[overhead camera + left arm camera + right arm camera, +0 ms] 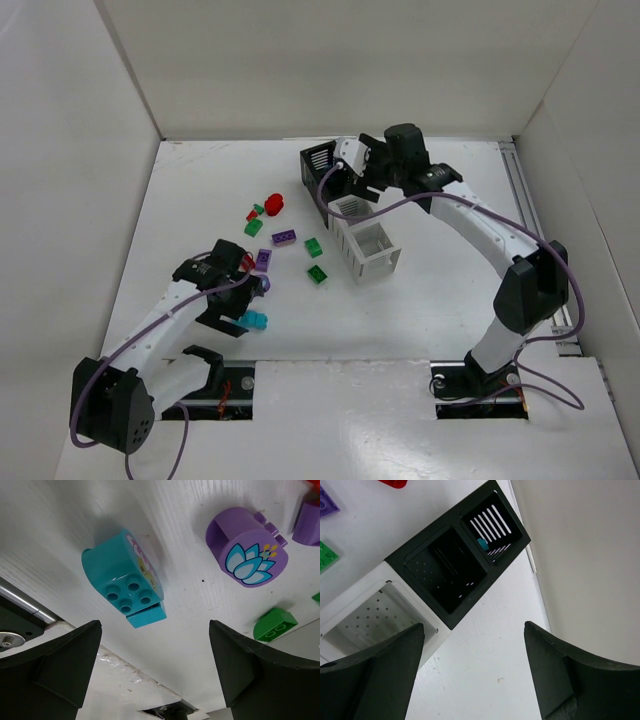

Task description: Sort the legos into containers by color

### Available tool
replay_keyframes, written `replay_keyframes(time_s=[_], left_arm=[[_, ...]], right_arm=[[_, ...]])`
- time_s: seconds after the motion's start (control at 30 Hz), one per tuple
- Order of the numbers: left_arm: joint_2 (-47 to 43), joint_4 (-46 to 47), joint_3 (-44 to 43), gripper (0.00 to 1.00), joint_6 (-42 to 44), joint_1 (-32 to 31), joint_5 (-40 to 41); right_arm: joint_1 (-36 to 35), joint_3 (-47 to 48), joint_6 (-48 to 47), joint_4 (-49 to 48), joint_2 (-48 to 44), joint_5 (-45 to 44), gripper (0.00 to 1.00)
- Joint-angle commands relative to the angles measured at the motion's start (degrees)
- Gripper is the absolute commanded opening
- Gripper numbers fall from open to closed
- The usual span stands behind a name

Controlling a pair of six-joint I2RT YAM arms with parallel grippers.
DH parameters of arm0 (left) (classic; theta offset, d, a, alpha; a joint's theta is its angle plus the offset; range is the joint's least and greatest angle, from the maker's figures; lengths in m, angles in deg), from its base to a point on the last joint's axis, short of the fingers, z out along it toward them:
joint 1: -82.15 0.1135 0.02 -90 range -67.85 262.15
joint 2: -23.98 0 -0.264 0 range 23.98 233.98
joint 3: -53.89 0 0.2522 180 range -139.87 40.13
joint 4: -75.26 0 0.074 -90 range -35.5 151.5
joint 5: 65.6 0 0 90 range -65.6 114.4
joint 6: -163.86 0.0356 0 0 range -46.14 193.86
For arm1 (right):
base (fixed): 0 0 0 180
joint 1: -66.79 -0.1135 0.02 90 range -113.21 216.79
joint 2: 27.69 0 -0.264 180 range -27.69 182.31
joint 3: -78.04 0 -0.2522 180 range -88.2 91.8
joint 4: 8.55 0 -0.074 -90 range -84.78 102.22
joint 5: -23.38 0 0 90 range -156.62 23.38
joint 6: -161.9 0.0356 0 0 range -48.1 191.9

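A cyan brick (255, 321) lies near the table's front edge; in the left wrist view it (127, 582) sits just ahead of my open, empty left gripper (155, 630), nearer the left finger. My left gripper (232, 303) hovers beside it. A round purple brick (247, 547) with a flower print lies behind it. Red (274, 205), green (314, 246) and purple (284, 237) bricks are scattered mid-table. The row of bins (370, 250) runs from black at the back to white in front. My right gripper (343, 172) is open and empty above the black bins (447, 570).
The far black bin holds a small cyan piece (482, 543). The white bin (375, 615) looks bare inside. A green brick (272, 625) lies right of my left gripper. White walls enclose the table on three sides; a rail (520, 190) runs along the right edge.
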Motion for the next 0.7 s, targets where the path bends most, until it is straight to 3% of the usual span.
replay_keyframes(time_s=[0.0, 0.43, 0.67], left_arm=[[-0.1, -1.4, 0.2, 0.86, -3.7, -0.3, 0.7], [8.5, 0.3, 1.1, 0.8, -6.0, -1.5, 2.5], [13.3, 2.3, 0.5, 0.57, -6.0, -1.5, 3.8]], right_arm=[[1.2, -0.4, 1.5, -3.7, -0.4, 2.3, 0.85], [2.9, -2.0, 2.6, -4.2, -0.9, 2.3, 0.85], [4.0, -2.6, 2.6, -4.2, -1.4, 2.3, 0.85]])
